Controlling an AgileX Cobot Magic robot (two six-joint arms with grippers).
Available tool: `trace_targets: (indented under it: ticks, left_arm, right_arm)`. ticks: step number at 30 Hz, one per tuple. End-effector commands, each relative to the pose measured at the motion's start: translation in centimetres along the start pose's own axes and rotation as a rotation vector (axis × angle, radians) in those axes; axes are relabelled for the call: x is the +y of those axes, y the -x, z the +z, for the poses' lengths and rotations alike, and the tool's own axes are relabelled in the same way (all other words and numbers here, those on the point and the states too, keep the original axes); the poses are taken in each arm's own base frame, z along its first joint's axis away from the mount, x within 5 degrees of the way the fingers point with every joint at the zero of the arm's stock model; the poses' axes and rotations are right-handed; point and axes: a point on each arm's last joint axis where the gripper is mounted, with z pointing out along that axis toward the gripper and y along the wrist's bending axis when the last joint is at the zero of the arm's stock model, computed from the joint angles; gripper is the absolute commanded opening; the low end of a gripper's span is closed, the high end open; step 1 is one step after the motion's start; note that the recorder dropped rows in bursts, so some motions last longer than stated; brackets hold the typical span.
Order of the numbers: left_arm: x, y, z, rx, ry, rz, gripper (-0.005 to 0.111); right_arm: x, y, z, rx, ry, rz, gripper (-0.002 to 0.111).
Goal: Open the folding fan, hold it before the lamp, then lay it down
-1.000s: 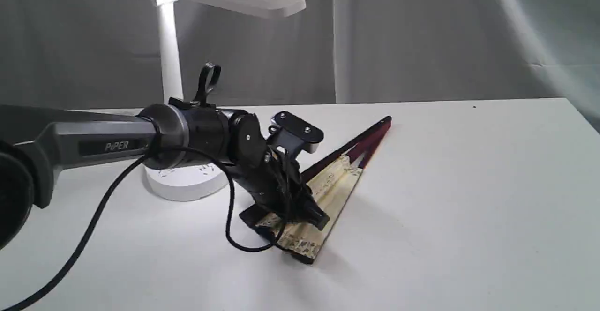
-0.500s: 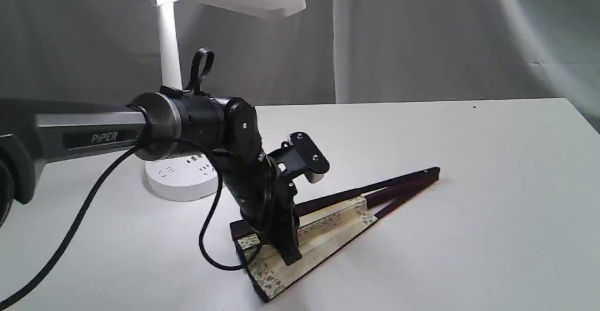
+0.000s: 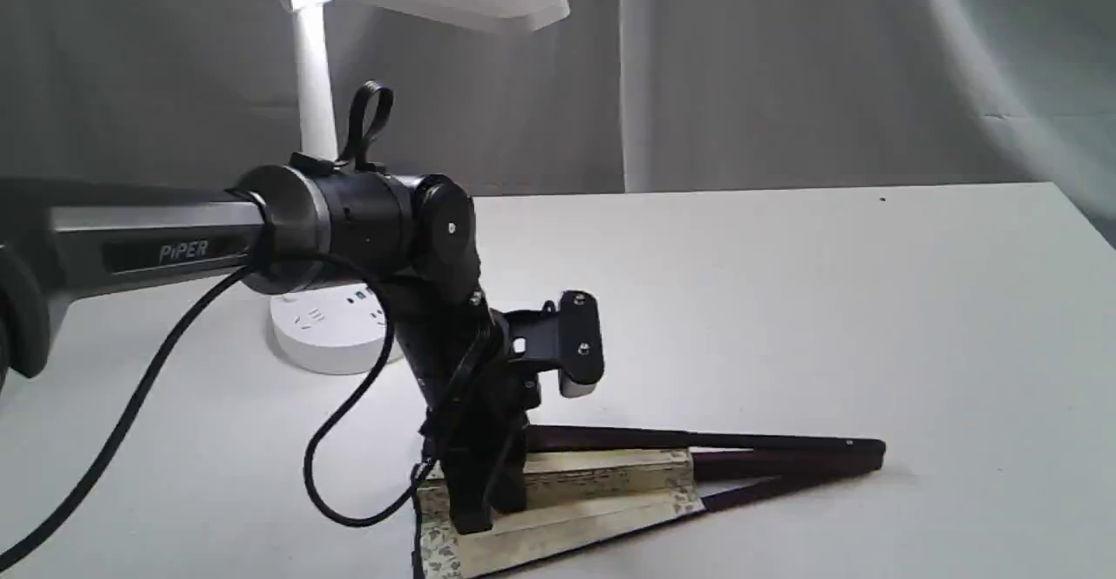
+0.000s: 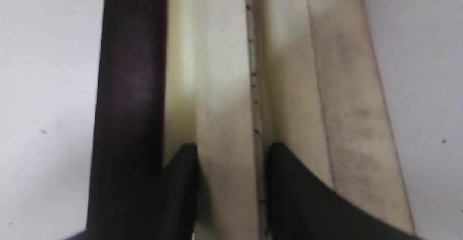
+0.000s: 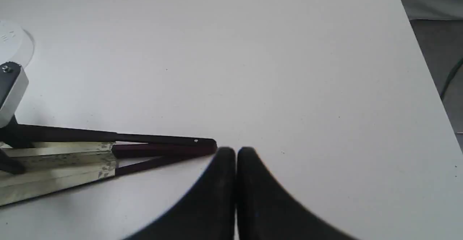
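The folding fan (image 3: pixel 610 474) lies partly spread on the white table, its cream leaf to the left and its dark maroon rivet end pointing right. My left gripper (image 3: pixel 475 509) points down onto the wide end of the leaf. In the left wrist view its fingers (image 4: pixel 181 182) are closed on a stack of cream pleats of the fan (image 4: pixel 224 88), beside a dark guard. My right gripper (image 5: pixel 236 150) is shut and empty, held high above the table, well away from the fan (image 5: pixel 72 157); the exterior view does not show it. The white lamp (image 3: pixel 314 108) stands at the back left.
The lamp's round base (image 3: pixel 336 335) with sockets sits behind my left arm, and its edge (image 5: pixel 14 41) shows in the right wrist view. A black cable (image 3: pixel 349 439) loops down from the left wrist. The table's right edge (image 5: pixel 423 70) drops off to a grey floor.
The fan has swung round with my left gripper: its rivet end went from far centre to near right, and the leaf moved toward the near edge. The right gripper stays shut.
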Motion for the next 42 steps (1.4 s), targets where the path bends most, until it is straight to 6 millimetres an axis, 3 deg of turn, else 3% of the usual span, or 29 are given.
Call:
trace_targets:
  ticks: [1, 5, 18, 27, 31, 35, 42]
  left_arm:
    - [-0.2, 0.1, -0.1, -0.002, 0.014, 0.091, 0.036]
    - [0.3, 0.3, -0.1, -0.019, 0.070, 0.163, 0.047]
    - [2.0, 0.9, -0.4, -0.035, 0.281, 0.451, 0.046]
    - [3.2, 1.5, -0.9, -0.060, 0.438, 0.485, 0.046]
    - [2.9, 1.3, -0.9, -0.056, 0.390, 0.472, 0.046]
    - [2.3, 1.5, -2.2, -0.063, 0.364, 0.444, 0.046]
    - [1.2, 2.4, -6.5, -0.205, 0.351, 0.082, 0.046]
  right_arm:
    - [0.1, 0.3, -0.1, -0.020, 0.004, 0.003, 0.000]
    - [0.1, 0.3, -0.1, -0.020, 0.004, 0.003, 0.000]
    - [0.0, 0.4, -0.1, -0.028, 0.004, 0.008, 0.000]
    - [0.1, 0.4, -0.1, -0.031, 0.006, 0.010, 0.000]
    - [0.1, 0.4, -0.1, -0.031, 0.006, 0.007, 0.000]
    - [0.1, 0.5, -0.1, -0.040, 0.006, 0.007, 0.000]
    - [0.1, 0.5, 0.0, -0.039, 0.008, 0.011, 0.000]
